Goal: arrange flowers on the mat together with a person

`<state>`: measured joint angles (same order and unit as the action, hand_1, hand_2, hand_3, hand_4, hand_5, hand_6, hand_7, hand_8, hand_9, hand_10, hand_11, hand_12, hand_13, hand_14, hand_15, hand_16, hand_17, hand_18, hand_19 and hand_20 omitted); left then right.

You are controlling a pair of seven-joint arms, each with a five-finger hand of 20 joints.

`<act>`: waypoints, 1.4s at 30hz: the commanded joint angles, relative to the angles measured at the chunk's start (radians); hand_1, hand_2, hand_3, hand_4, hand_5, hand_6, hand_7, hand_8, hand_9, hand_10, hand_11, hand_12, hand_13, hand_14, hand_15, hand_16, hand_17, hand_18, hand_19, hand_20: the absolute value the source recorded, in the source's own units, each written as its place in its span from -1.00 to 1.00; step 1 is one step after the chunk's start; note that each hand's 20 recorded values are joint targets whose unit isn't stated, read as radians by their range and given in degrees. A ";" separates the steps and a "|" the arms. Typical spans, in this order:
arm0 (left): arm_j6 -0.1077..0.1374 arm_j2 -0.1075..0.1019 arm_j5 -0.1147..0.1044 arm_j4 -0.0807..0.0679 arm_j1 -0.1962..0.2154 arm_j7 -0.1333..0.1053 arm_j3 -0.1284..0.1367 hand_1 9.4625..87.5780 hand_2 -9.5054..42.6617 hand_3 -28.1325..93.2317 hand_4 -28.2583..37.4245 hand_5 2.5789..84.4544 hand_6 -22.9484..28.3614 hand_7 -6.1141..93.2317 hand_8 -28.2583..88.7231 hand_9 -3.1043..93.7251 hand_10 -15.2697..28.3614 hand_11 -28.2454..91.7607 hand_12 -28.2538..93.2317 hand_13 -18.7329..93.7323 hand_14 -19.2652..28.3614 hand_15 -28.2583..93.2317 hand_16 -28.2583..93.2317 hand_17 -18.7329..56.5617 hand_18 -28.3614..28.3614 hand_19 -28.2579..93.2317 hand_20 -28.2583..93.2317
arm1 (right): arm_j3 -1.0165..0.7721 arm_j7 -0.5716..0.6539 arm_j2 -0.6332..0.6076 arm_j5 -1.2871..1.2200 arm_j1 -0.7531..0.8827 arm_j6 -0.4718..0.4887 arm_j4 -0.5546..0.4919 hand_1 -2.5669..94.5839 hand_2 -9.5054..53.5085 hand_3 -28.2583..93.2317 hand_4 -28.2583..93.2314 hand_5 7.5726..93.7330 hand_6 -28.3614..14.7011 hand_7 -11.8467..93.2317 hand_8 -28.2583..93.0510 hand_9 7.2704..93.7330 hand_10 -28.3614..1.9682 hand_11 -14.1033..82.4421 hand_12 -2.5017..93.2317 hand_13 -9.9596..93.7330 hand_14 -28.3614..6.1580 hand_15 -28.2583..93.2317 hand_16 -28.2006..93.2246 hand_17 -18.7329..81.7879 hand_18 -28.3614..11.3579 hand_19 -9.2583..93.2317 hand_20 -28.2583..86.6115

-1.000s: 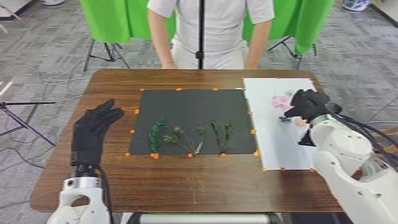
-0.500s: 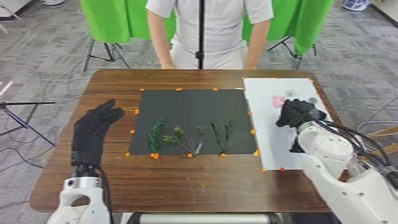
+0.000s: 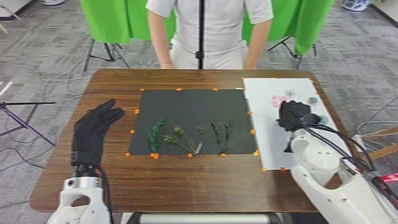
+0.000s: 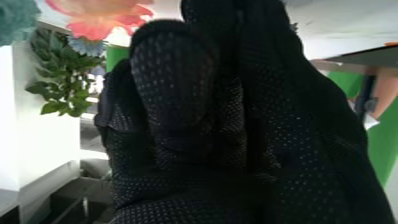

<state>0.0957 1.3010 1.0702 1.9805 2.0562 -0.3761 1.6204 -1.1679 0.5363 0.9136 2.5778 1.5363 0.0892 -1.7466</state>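
Right hand: the black-gloved right hand (image 3: 296, 118) is over the white rectangular sheet, right of the frame's centre; its fingers are curled and partly closed, with no stem seen in them.
Pink flowers: soft, ruffled pink blossoms (image 3: 280, 101) lie just beside the fingertips, to their upper left in the head view; whether they touch, I cannot tell.
Long axis: the blossoms look rounded, with none clear; the hand points toward the frame's top.
Nearer hand: the right; the black-gloved left hand (image 3: 96, 125), relaxed at the left of the frame, is well apart.
Coming move: probably a careful pinch, then a carry left to the dark mat; thin petals could crush.
Near the pink: a many-petalled pale blue-grey flower (image 4: 86, 46) and glossy oval green leaves (image 4: 62, 70).
Dark mat: matte, square and charcoal (image 3: 187, 105), bearing a feathery green sprig (image 3: 155, 135) and thin, upright green stems (image 3: 222, 136), lower centre.
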 commanded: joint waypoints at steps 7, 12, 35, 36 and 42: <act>0.060 -0.067 -0.010 0.001 0.045 0.011 0.090 -0.74 -0.37 0.56 -1.00 0.21 0.13 -0.67 -0.61 0.14 0.41 -0.22 -0.31 0.11 0.60 -0.27 -0.52 -0.17 0.45 -0.38 -0.16 | -0.021 -0.005 -0.065 -0.047 -0.103 -0.095 -0.229 0.39 -1.00 0.40 -0.92 0.83 0.50 -0.46 -0.43 1.00 0.42 -0.53 -0.26 1.00 0.62 0.30 0.08 0.39 -0.46 0.90 0.30; 0.076 -0.071 -0.009 -0.008 0.063 0.020 0.100 -0.74 -0.35 0.56 -1.00 0.22 0.14 -0.67 -0.61 0.14 0.41 -0.23 -0.31 0.11 0.60 -0.27 -0.52 -0.17 0.45 -0.38 -0.16 | 0.100 -0.058 -0.041 -0.122 -0.297 -0.067 -0.247 0.38 -1.00 0.41 -0.91 0.83 0.49 -0.46 -0.43 1.00 0.40 -0.53 -0.26 1.00 0.61 0.31 0.08 0.39 -0.47 0.91 0.31; 0.098 -0.061 -0.028 -0.044 0.046 0.023 0.063 -0.74 0.16 0.55 -1.00 0.25 0.13 -0.66 -0.61 0.20 0.42 -0.23 -0.30 0.15 0.60 -0.26 -0.52 -0.15 0.44 -0.37 -0.15 | 0.742 -0.336 0.419 -0.222 -0.734 0.070 0.132 0.38 -1.00 0.41 -0.92 0.83 0.51 -0.47 -0.43 1.00 0.43 -0.54 -0.26 0.97 0.62 0.39 0.09 0.37 -0.49 0.92 0.34; 0.095 -0.063 -0.030 -0.049 0.036 0.027 0.058 -0.74 0.17 0.54 -1.00 0.25 0.13 -0.66 -0.61 0.21 0.42 -0.23 -0.30 0.15 0.60 -0.26 -0.52 -0.15 0.44 -0.37 -0.15 | 0.750 -0.341 0.424 -0.214 -0.736 0.080 0.142 0.38 -1.00 0.41 -0.92 0.83 0.52 -0.47 -0.44 1.00 0.43 -0.54 -0.26 0.97 0.62 0.40 0.09 0.37 -0.49 0.92 0.34; 0.091 -0.065 -0.030 -0.058 0.014 0.027 0.043 -0.77 0.24 0.55 -1.00 0.22 0.12 -0.67 -0.61 0.19 0.42 -0.24 -0.30 0.14 0.61 -0.26 -0.53 -0.15 0.45 -0.37 -0.15 | 0.767 -0.374 0.462 -0.176 -0.710 0.110 0.185 0.38 -1.00 0.41 -0.93 0.82 0.53 -0.46 -0.44 1.00 0.45 -0.55 -0.27 0.95 0.65 0.44 0.09 0.37 -0.49 0.93 0.35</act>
<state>0.1750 1.2299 1.0486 1.9383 2.0891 -0.3515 1.6818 -0.4147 0.2073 1.3343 2.3476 0.8008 0.1563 -1.5901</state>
